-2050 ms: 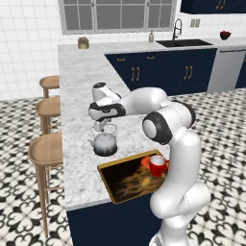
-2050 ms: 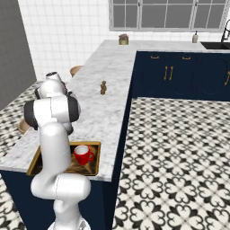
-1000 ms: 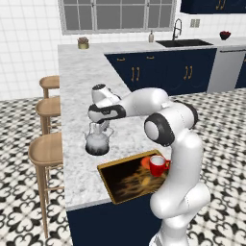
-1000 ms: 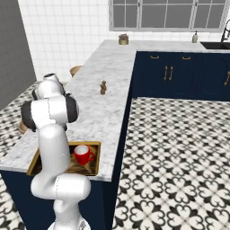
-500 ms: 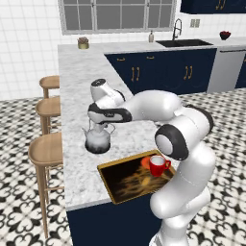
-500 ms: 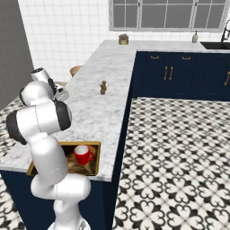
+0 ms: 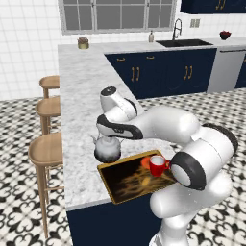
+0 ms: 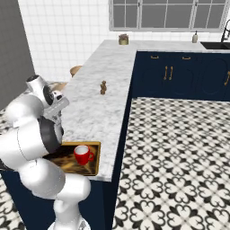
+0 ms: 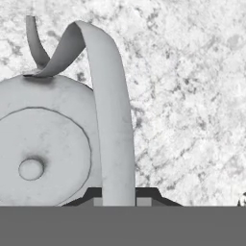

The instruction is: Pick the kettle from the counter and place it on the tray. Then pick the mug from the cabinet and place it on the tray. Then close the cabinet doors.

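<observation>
The kettle (image 7: pixel 107 150) hangs from the gripper above the white marbled counter (image 7: pixel 79 96), right beside the far left corner of the tray (image 7: pixel 127 178). From the left base view I cannot tell if it touches the tray rim. It is round and squat, so it has no long side. Its short spout sticks out toward the stools (image 7: pixel 45 153), away from the tray. In the hand view the kettle (image 9: pixel 48 139) is seen from above, with its round lid and small knob, and its thin handle arches up over the top and runs straight down to the gripper (image 9: pixel 118 199). The dark finger tips (image 9: pixel 144 193) stand on either side of the handle strip, pressed close against it, so the gripper is clamped on the kettle's handle. In the left base view the gripper (image 7: pixel 111 135) is right over the kettle, at the end of the bent white arm. The red mug (image 7: pixel 157 165) stands upright on the tray, on its right half, with its loop handle pointing toward the robot. A tiny brown item (image 8: pixel 103 87) stands farther back on the counter, well apart from the tray.
</observation>
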